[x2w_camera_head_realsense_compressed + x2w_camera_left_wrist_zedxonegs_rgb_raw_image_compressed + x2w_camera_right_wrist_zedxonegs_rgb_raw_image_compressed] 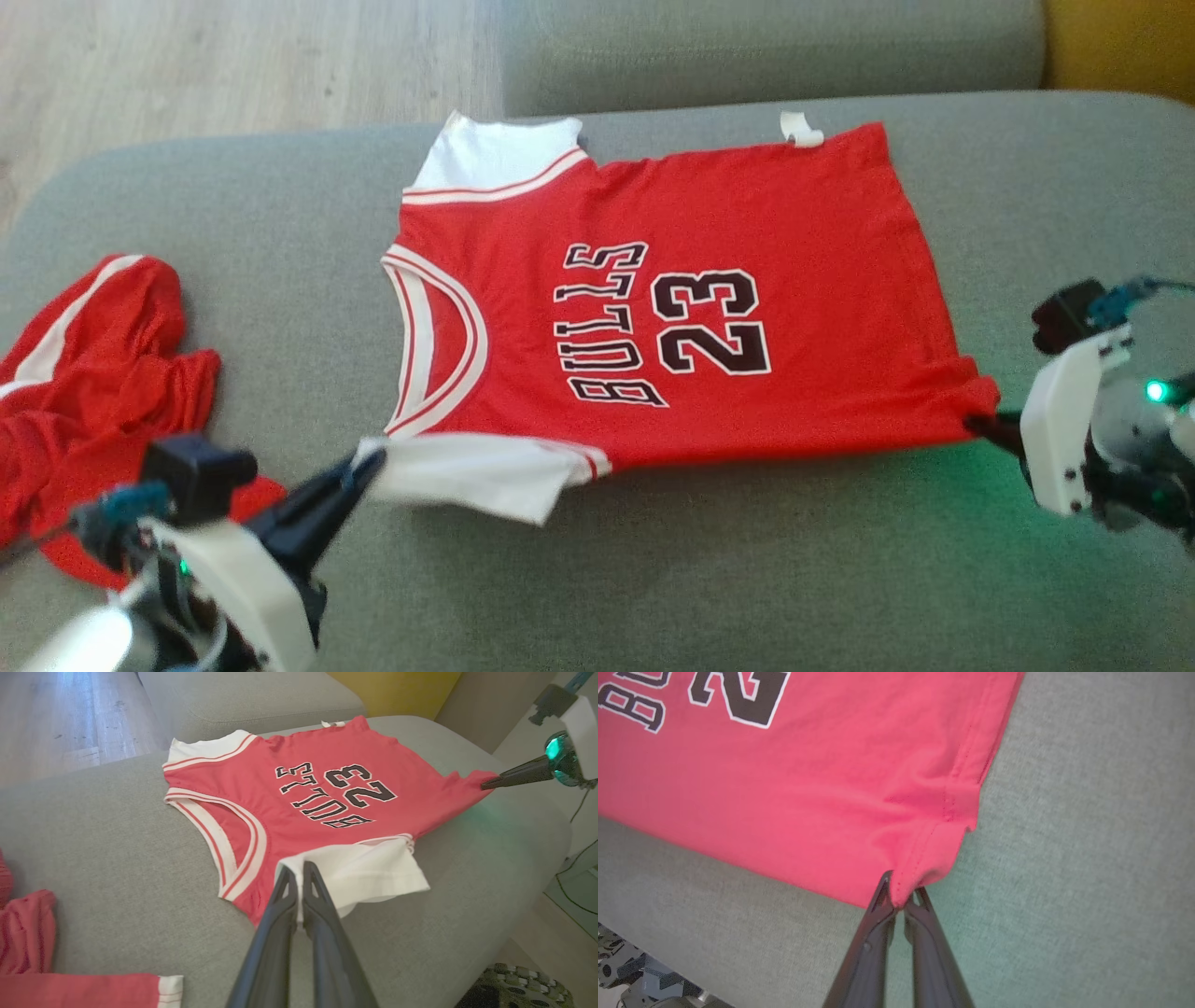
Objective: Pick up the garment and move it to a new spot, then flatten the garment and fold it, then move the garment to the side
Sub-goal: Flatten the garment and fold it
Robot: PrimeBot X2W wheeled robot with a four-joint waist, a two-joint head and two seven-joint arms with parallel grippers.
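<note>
A red jersey [747, 308] with white sleeves and "BULLS 23" print lies spread on the grey sofa cushion [700, 579], collar toward the left in the head view. My left gripper [369, 464] is shut on the near white sleeve [369, 872]; the fingers [280, 896] pinch the sleeve's edge. At the lower right, my right gripper [980, 422] is shut on the jersey's near hem corner [924, 858], where the cloth bunches between the fingertips [882, 891].
Another red garment with white stripes [84, 373] lies crumpled at the cushion's left end. The sofa backrest [766, 47] runs along the far side, with wooden floor [233, 56] beyond on the left. A dark patterned object [518, 989] sits on the floor off the cushion's edge.
</note>
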